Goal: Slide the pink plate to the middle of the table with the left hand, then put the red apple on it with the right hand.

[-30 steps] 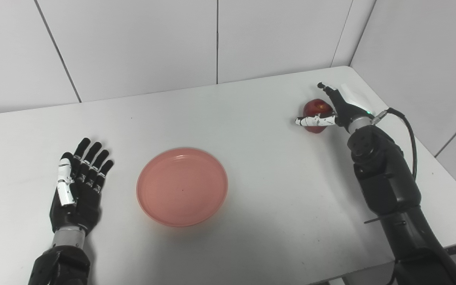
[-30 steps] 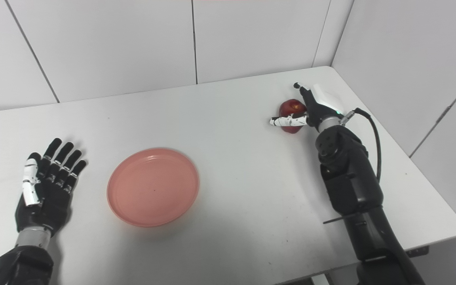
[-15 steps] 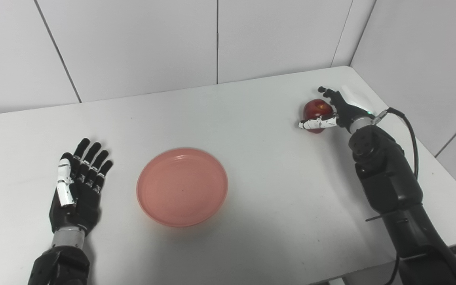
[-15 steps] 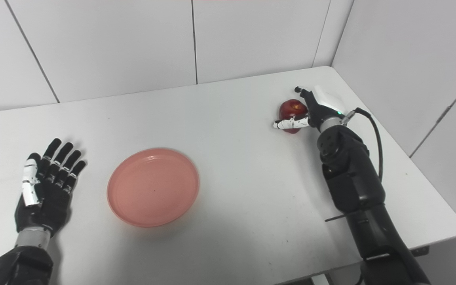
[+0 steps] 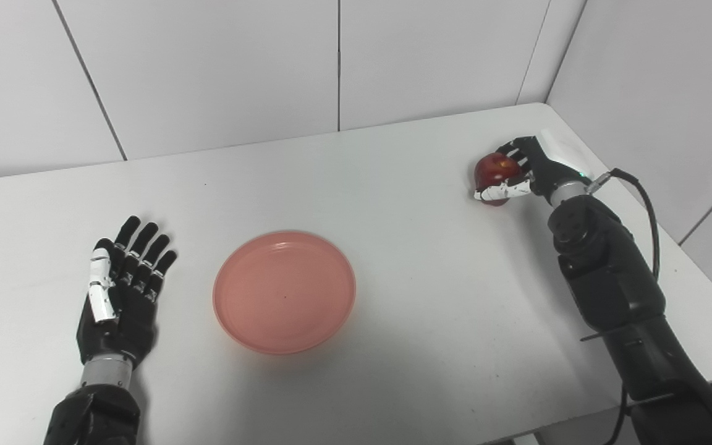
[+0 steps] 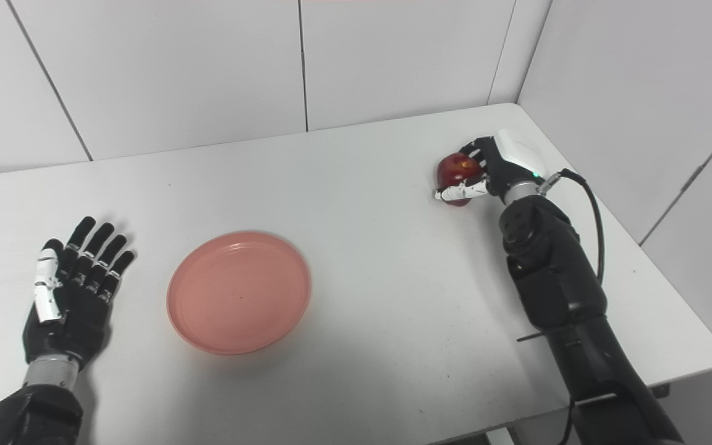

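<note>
- The robot's left hand (image 5: 122, 287) lies flat on the white table (image 5: 430, 290), to the left of the pink plate (image 5: 284, 291) and clear of its rim, its dark fingers (image 5: 146, 247) spread and pointing toward the back wall; it holds nothing.
- The left forearm (image 5: 93, 408) enters from the bottom edge, nearer the camera than the plate.
- The pink plate sits upright on the table at about mid-width, on the near half, with nothing on it and a soft shadow under its near edge.
- The right forearm (image 5: 615, 290), black and bulky, rises from the bottom right corner and runs well to the right of the plate, a black cable (image 5: 649, 210) looping along its outer side.
- Far right of the plate and farther back, near the table's rear right corner, the right hand (image 6: 493, 168) is closed around the red apple (image 6: 455, 172): dark fingers (image 6: 476, 150) curl over the top and far side of the fruit while the white-tipped thumb (image 6: 460, 193) presses across its near lower side.
- Whether the apple rests on the tabletop or is just lifted off it cannot be told; a small shadow lies right beneath it.
- Behind the plate, pale wall panels (image 5: 207, 68) with thin dark seams close off the table's far edge, and another panelled wall (image 5: 659, 93) stands to its right.
</note>
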`<state>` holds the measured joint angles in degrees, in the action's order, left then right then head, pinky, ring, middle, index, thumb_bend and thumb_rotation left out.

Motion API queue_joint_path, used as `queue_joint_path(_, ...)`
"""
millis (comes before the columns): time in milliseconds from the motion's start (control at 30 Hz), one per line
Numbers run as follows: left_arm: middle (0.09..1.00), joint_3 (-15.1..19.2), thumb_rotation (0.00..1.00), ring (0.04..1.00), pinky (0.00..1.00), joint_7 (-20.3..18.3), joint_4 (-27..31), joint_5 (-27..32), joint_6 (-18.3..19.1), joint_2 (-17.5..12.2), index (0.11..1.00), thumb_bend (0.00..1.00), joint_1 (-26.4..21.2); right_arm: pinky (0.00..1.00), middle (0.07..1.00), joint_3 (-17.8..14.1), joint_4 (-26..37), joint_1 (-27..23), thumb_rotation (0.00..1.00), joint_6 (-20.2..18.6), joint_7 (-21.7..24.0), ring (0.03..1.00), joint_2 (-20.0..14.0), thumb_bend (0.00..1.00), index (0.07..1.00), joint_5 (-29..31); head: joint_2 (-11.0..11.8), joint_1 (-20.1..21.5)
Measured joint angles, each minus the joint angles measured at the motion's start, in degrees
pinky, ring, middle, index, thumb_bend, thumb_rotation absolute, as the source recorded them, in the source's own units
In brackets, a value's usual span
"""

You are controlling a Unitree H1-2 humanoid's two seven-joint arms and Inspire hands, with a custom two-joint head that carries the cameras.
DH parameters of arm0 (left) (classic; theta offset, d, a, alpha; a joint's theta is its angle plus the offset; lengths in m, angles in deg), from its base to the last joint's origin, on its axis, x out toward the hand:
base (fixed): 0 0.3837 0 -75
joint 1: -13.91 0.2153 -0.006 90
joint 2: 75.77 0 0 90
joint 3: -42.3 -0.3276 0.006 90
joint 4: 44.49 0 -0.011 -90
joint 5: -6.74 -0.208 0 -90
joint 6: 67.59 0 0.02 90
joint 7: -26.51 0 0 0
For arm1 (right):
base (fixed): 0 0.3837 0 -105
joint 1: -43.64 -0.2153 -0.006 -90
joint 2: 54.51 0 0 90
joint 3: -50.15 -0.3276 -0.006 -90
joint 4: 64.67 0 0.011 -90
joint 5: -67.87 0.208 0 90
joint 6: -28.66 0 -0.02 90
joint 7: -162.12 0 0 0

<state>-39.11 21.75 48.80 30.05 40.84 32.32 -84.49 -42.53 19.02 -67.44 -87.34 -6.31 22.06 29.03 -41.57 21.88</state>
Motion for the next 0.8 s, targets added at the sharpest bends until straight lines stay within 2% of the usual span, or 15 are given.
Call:
queue_joint_path(33, 0.883, 0.0, 1.00, 0.889, 0.90, 0.0, 0.0, 0.0, 0.0, 0.0, 0.860, 0.35, 0.0, 0.46, 0.569, 0.0, -0.3, 0.0, 0.19, 0.3, -0.6, 0.522, 0.0, 0.66, 0.526, 0.3, 0.0, -0.1)
queue_joint_path(67, 0.885, 0.0, 1.00, 0.890, 0.90, 0.1, 0.0, 0.0, 0.0, 0.0, 0.863, 0.35, 0.0, 0.44, 0.554, 0.1, -0.6, 0.0, 0.17, 0.4, -1.2, 0.505, -0.1, 0.58, 0.503, 0.6, 0.0, -0.1)
queue_joint_path(133, 0.888, -0.1, 1.00, 0.892, 0.90, 0.1, 0.0, 0.0, 0.0, 0.0, 0.869, 0.36, 0.0, 0.39, 0.524, 0.4, -0.8, -0.1, 0.15, 0.6, -1.9, 0.464, -0.2, 0.53, 0.489, 1.2, 0.0, -0.1)
queue_joint_path(467, 0.893, -0.2, 1.00, 0.898, 0.91, 0.2, 0.1, 0.0, 0.0, 0.0, 0.871, 0.35, 0.2, 0.29, 0.454, 3.3, -2.7, -1.2, 0.14, 0.6, -4.0, 0.372, -1.7, 0.52, 0.484, 1.7, -0.1, -0.4)
queue_joint_path(800, 0.886, -0.3, 1.00, 0.892, 0.90, 0.2, 0.2, 0.0, 0.0, 0.0, 0.863, 0.36, 0.2, 0.32, 0.482, 3.8, -0.5, -0.2, 0.14, 0.4, -5.2, 0.407, -1.6, 0.52, 0.487, 1.9, 0.1, -1.2)
